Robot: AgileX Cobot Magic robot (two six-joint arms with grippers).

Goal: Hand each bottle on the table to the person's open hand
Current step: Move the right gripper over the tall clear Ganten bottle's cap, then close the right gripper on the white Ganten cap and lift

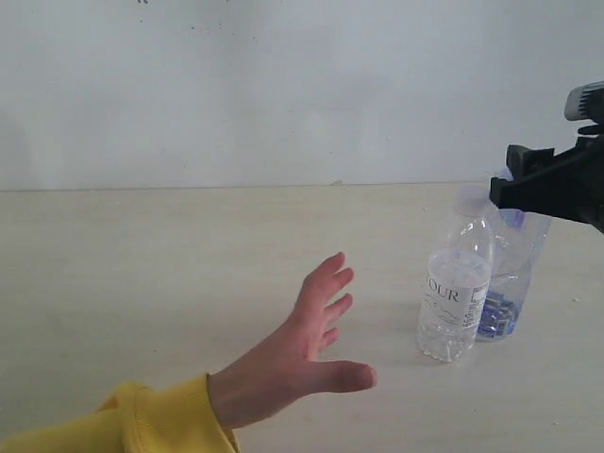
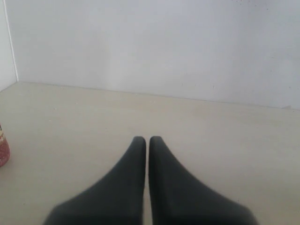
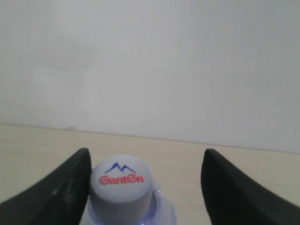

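Pale beige table point(image 1: 142, 274) carries two upright bottles: a small clear water bottle point(image 1: 455, 300) and, just behind it, a taller bluish bottle point(image 1: 517, 269); a person's open hand point(image 1: 307, 344) in a yellow sleeve point(image 1: 142, 425) waits apart from them. The exterior view hides the taller bottle's top behind the right claw point(image 1: 505, 184); the right wrist view shows that claw point(image 3: 146, 157) released, jaws spread either side of the white Ganten cap point(image 3: 121, 187). Only the left wrist view shows the left claw point(image 2: 147, 140), clenched on nothing above the table, and a reddish object point(image 2: 3, 150) at the frame's edge.
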